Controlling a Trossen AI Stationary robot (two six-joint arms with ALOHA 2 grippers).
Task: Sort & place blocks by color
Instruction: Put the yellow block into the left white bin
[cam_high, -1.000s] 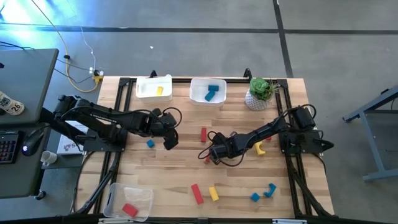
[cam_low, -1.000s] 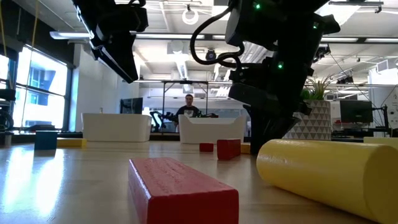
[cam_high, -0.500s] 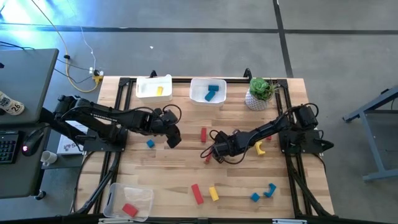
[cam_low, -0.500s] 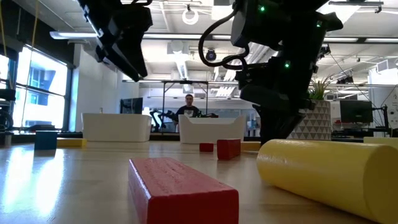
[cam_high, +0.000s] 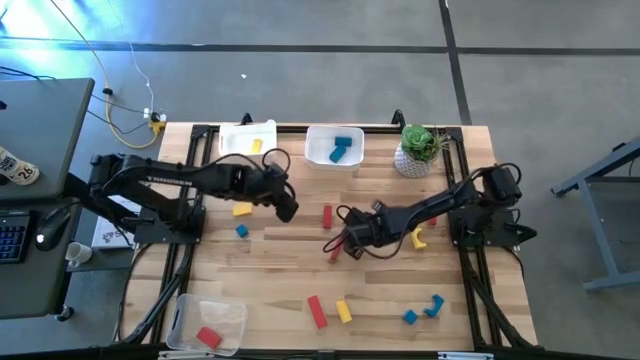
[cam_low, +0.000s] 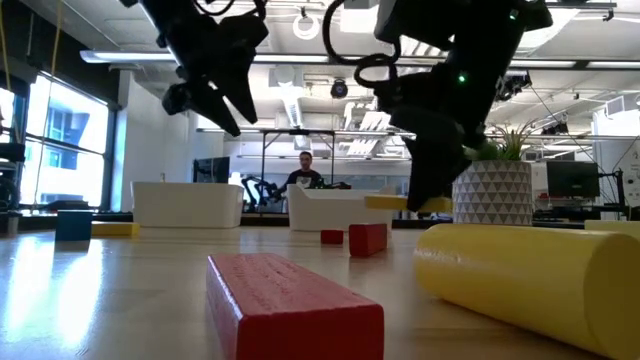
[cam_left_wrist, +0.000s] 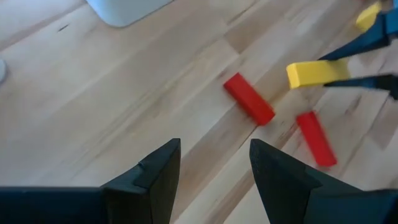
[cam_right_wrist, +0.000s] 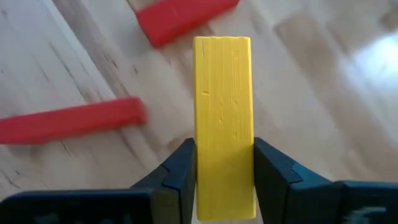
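My right gripper (cam_right_wrist: 224, 155) is shut on a yellow bar block (cam_right_wrist: 222, 93) and hangs over the middle of the table (cam_high: 347, 237). Beneath it two red bar blocks lie flat on the wood, one (cam_right_wrist: 186, 15) farther off and one (cam_right_wrist: 68, 121) beside it. My left gripper (cam_left_wrist: 214, 168) stands open with nothing between its fingers, left of the right gripper and above the table (cam_high: 287, 207). Its wrist view shows the held yellow bar (cam_left_wrist: 317, 73) and both red bars (cam_left_wrist: 249, 107). My right gripper pinches the yellow bar's two long sides (cam_right_wrist: 224, 180) between its two fingers, near one end. The fingers slant down from above, and the bar reaches forward past them. The bar (cam_low: 405, 203) is lifted clear of the table and lies about level.
At the far edge stand a white bin (cam_high: 232, 148) holding a yellow block, a white bin (cam_high: 318, 150) with blue blocks, and a potted plant (cam_high: 420, 150). A bin (cam_high: 190, 312) with a red block sits near left. More blocks lie loose: yellow (cam_high: 242, 210), blue (cam_high: 241, 231), red (cam_high: 316, 311).
My right gripper has risen with the yellow bar, which has come up off the table and now hangs clear; the wrist has rolled somewhat. My left gripper has swung toward the table's right and far edges and rolled, staying open.
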